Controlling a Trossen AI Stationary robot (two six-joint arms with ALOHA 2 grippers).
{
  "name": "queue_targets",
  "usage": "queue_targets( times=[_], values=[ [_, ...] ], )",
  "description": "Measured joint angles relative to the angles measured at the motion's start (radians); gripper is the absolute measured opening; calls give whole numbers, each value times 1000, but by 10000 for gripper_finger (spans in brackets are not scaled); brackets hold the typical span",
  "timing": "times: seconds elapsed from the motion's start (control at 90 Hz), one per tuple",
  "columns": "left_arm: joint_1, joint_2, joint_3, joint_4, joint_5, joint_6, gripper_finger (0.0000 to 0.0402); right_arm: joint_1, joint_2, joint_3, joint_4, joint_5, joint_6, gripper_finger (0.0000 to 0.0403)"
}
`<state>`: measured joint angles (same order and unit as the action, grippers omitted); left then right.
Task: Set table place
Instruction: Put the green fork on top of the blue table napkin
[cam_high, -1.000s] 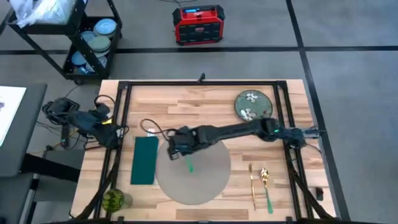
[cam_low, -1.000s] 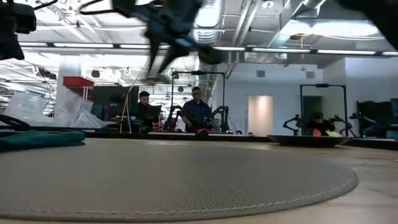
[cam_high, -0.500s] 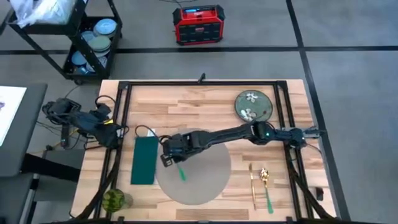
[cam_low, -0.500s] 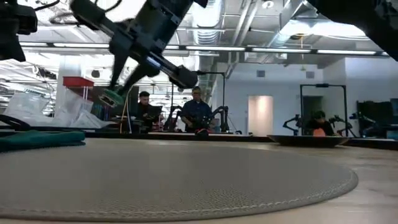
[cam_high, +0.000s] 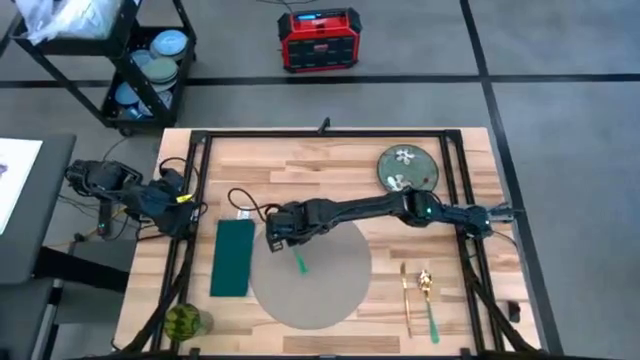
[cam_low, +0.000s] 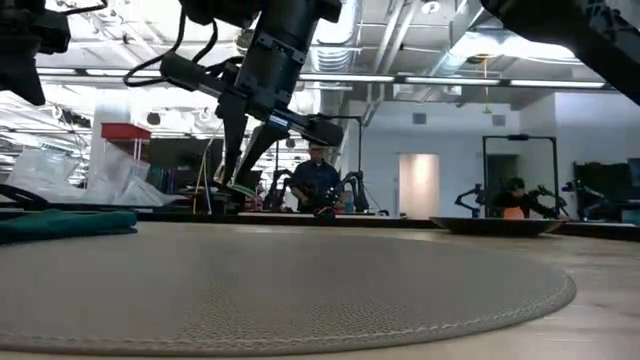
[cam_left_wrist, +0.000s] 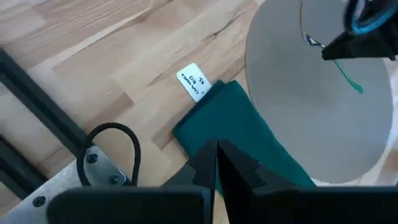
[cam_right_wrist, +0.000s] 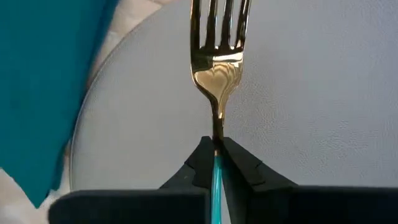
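Right gripper clamps the gold green-handled fork above the round grey placemat; lower it level onto the dark green napkin.

The round placemat lies on the table, near the front middle. The napkin lies flat just left of the placemat, and a small tag sits at its back end. The right gripper is over the placemat's back left part, pinching a fork that seems to hang above the mat. A plate sits at the back right. A spoon and what may be a knife lie side by side right of the placemat. The left gripper waits over the table's left side.
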<state>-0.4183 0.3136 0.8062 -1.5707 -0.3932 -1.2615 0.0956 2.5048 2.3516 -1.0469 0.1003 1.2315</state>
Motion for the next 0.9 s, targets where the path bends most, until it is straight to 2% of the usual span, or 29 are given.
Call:
queue_targets(
  times=[0.244, 0.556, 0.644, 0.9],
  values=[
    [0, 28, 0, 7, -19, -33, 0, -41, 39, -3, -17, -5, -57, 0],
    [0, 27, 0, 69, -19, -53, 0, -73, 36, -1, 104, 15, -192, 6],
    [0, 27, 0, 81, -19, -50, 0, -79, 36, -1, 99, 5, -207, 22],
    [0, 30, 0, 165, -27, -20, 0, -89, 36, -1, 98, 1, -296, 104]
  ],
)
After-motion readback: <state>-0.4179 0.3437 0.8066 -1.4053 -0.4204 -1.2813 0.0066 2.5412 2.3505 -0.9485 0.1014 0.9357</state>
